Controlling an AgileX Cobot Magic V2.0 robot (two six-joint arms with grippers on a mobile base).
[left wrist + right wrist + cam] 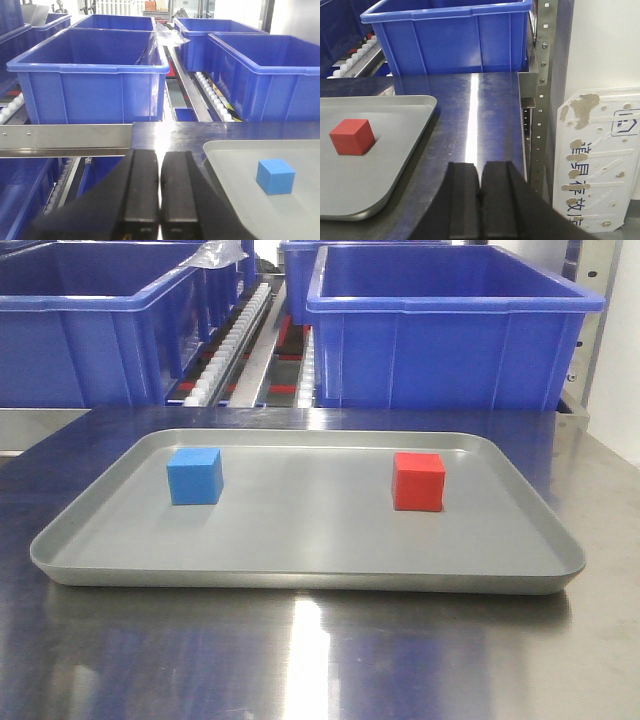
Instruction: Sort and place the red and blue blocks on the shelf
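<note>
The left gripper (160, 156) and the right gripper (480, 167) are both fully closed and hold nothing. The blue block (195, 476) and the red block (418, 481) sit well apart on the grey tray (300, 578). If a gripper comes down unopened, it could push a cube across the smooth metal. Only the left wrist view shows the shelf rail (65, 137).

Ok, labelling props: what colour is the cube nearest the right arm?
The cube is plain red, clearest in the right wrist view.

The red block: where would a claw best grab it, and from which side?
Probably from above, pinching two opposite upright faces of the red block. It sits flat on the tray, flat-sided, with bare space all around; the top is unobstructed.
</note>
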